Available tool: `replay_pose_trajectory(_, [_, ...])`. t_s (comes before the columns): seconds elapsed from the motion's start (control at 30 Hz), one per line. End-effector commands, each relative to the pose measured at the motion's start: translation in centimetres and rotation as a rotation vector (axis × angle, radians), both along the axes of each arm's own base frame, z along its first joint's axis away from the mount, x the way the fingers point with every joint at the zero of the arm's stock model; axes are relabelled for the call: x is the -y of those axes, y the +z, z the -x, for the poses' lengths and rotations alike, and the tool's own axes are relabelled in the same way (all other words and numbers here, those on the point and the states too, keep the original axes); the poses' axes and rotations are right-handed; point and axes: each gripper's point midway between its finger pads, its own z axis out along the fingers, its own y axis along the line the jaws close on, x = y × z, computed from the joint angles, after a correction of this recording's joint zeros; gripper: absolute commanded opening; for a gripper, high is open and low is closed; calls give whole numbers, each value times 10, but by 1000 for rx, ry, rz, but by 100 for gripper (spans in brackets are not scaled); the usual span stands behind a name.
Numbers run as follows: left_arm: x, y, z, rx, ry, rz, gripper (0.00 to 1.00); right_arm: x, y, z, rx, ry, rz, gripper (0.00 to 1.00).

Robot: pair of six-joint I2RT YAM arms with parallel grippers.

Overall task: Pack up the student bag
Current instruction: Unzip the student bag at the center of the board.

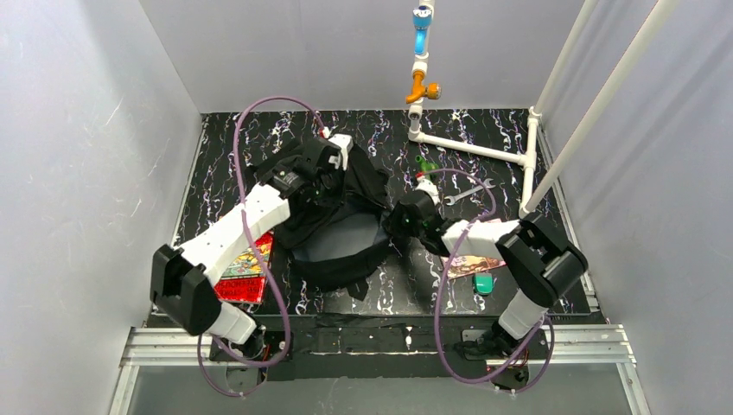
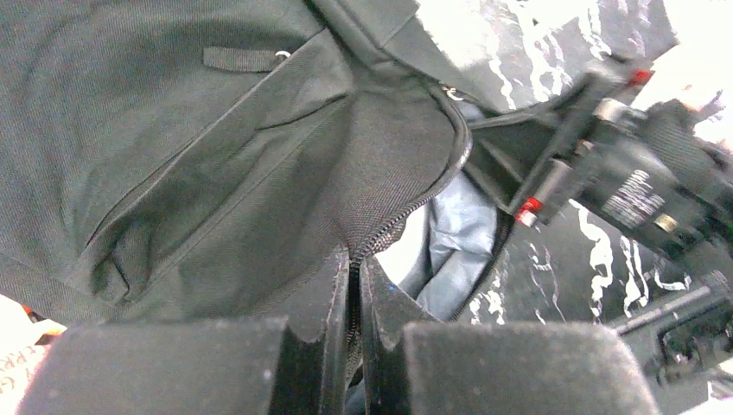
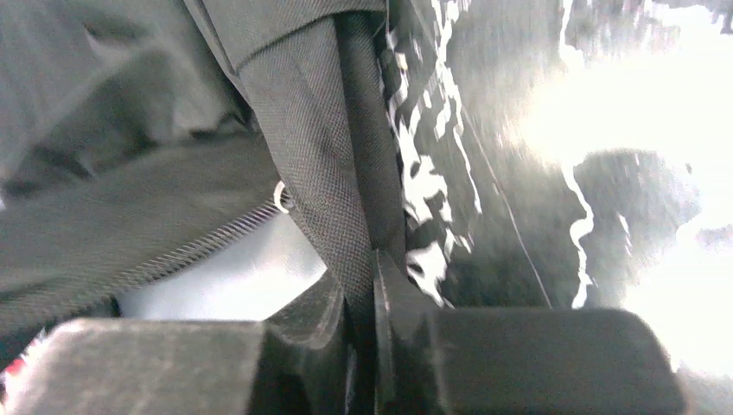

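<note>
We grip the student bag (image 1: 367,186), its inside mostly hidden.
Left claw (image 2: 354,270) clamps the zipper edge (image 2: 406,216); right claw (image 3: 363,278) clamps the fabric rim (image 3: 320,173).

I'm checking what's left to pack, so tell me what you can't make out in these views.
Inside the student bag: top view shows only pale lining; its flap hides the rest.
Red book: top view, left arm covers much of it; title unreadable.
Second book: top view, mostly under the right arm.
Teal item: top view, too small to identify.
Table: right wrist view, blurred and washed out by glare.
</note>
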Motion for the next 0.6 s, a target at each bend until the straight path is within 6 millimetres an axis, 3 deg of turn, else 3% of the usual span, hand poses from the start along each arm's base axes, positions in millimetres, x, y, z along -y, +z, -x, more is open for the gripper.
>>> replay_pose_trajectory(0.0, [-20,-6,-36,-76,107,11,0,2,40,-64,142,-275,-7,9])
replay_pose_trajectory(0.07, [-22,-12,-49,-143,112,25,0,2,46,-77,171,-312,-7,3])
replay_pose_trajectory(0.23, [-23,-6,-57,-148,96,-4,0,-8,41,-92,187,-297,38,2])
replay_pose_trajectory(0.27, [-26,-7,-54,-158,104,-9,6,-6,38,-93,190,-300,51,2])
replay_pose_trajectory(0.37, [-41,-3,-38,-170,157,0,52,-15,34,-96,218,-219,68,7])
replay_pose_trajectory(0.5, [-74,10,-1,-145,233,-2,95,-40,37,-94,188,-14,144,42])
replay_pose_trajectory(0.57, [-98,19,21,-109,291,-16,98,-39,42,-86,166,57,209,58])
